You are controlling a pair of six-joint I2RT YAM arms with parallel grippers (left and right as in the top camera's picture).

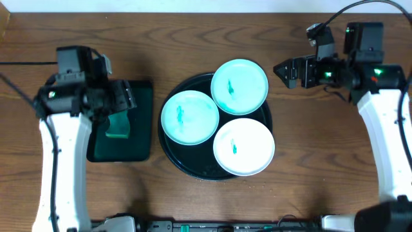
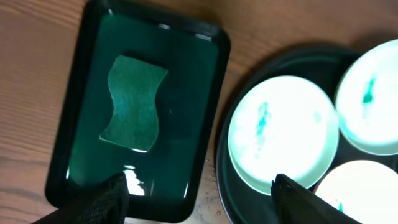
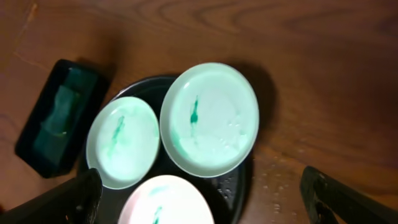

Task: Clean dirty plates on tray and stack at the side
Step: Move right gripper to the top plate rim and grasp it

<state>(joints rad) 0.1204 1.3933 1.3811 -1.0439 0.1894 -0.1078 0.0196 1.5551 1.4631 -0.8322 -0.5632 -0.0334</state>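
Note:
Three pale plates with teal smears lie on the round black tray (image 1: 172,149): a left plate (image 1: 189,116), a far plate (image 1: 239,86) leaning over the rim, and a near plate (image 1: 244,147). My left gripper (image 1: 129,96) is open and empty above the small rectangular tray, left of the round one. My right gripper (image 1: 288,71) is open and empty, hovering just right of the far plate. In the left wrist view the left plate (image 2: 283,129) sits by the right finger. In the right wrist view the far plate (image 3: 209,118) lies ahead of the open fingers (image 3: 202,199).
A small rectangular black tray (image 1: 143,138) with a green sponge (image 1: 118,127) stands left of the round tray; it also shows in the left wrist view (image 2: 81,81). Water droplets dot the wood (image 3: 280,180) right of the round tray. Cables run at the far right.

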